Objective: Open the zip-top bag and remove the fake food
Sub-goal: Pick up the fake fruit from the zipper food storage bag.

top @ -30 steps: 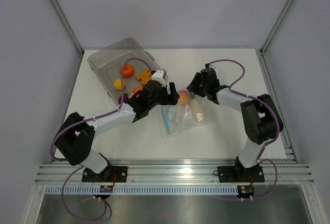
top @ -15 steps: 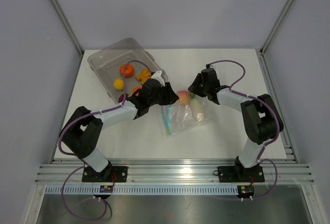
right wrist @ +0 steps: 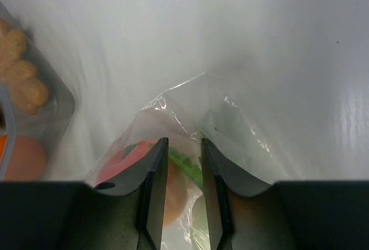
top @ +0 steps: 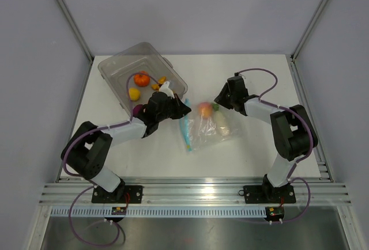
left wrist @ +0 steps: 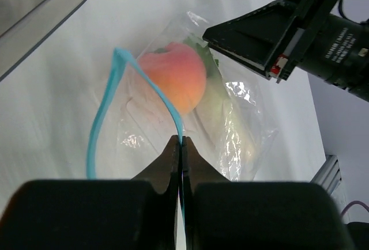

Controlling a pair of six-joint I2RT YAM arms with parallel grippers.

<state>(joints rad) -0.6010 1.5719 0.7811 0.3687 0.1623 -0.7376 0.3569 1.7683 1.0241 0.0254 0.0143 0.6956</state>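
The zip-top bag [top: 211, 128] lies crinkled at mid-table with its light-blue zip strip [top: 185, 132] on the left. Inside it are a peach [top: 205, 110] with a green leaf and a pale white piece [top: 222, 122] of fake food. My left gripper [top: 184, 110] is shut on one side of the zip strip [left wrist: 167, 105], which arcs up away from the other side [left wrist: 99, 124], so the mouth gapes before the peach [left wrist: 176, 82]. My right gripper [right wrist: 184, 144] is open with a narrow gap, its fingers [right wrist: 154, 166] straddling the bag's far closed end [right wrist: 245, 140] over the leaf [right wrist: 187, 166].
A rigid clear tub [top: 115, 65] sits tilted at the back left, right behind my left arm. It holds an orange pumpkin [top: 141, 79], a yellow piece [top: 134, 93], a purple piece [top: 138, 110] and orange bits [top: 162, 80]. Its corner [right wrist: 55, 109] shows left of my right gripper.
My left gripper closed onto the zip strip. The right gripper's jaws narrowed a little over the bag's far end.
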